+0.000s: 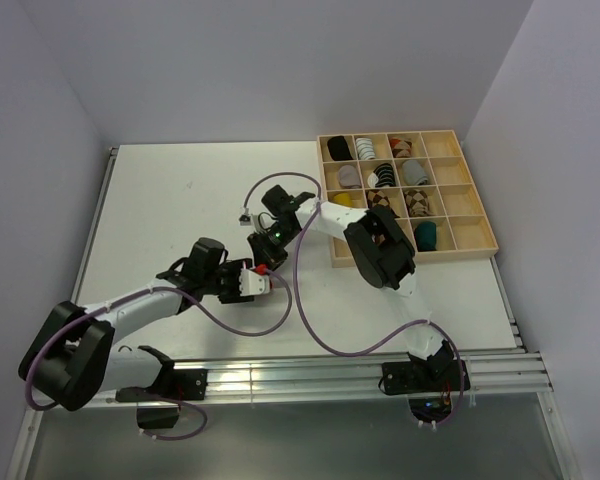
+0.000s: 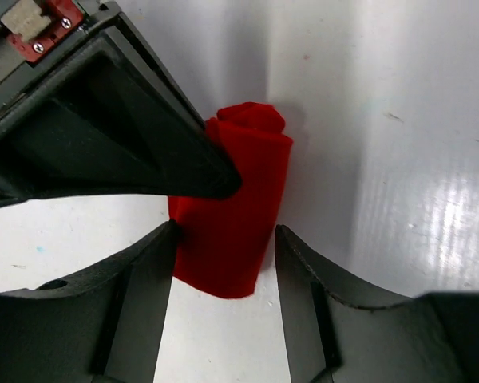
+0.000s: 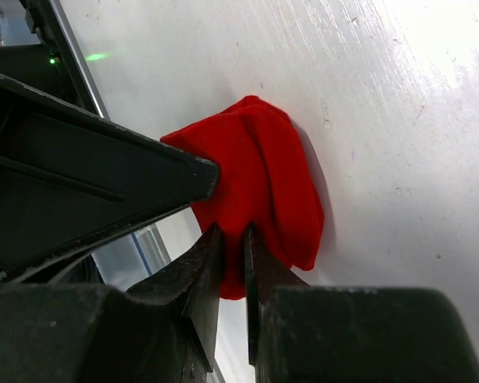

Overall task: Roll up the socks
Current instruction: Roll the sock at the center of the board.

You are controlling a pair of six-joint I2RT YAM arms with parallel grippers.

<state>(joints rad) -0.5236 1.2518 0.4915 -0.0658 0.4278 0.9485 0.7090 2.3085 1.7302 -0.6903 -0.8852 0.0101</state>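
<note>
A plain red sock [image 2: 239, 199], rolled into a short bundle, lies on the white table. My left gripper [image 2: 225, 231] is open around its near end. The left finger [image 2: 144, 287] touches the fabric, and the other finger [image 2: 303, 295] stands just clear of it. My right gripper [image 3: 231, 231] is shut on a fold of the red sock [image 3: 263, 183]. Its black finger [image 2: 104, 152] presses on the roll from the upper left. From above, both grippers [image 1: 260, 278] [image 1: 263, 255] meet over the sock [image 1: 264, 268], mid-table. A dark teal bundle [image 1: 426, 236] sits in the tray.
A wooden compartment tray [image 1: 480, 240] stands at the right back and holds several rolled sock bundles. The right arm's elbow [image 1: 380, 250] hangs over the tray's front edge. Purple cables [image 1: 310, 320] loop across the table in front. White walls close in on both sides.
</note>
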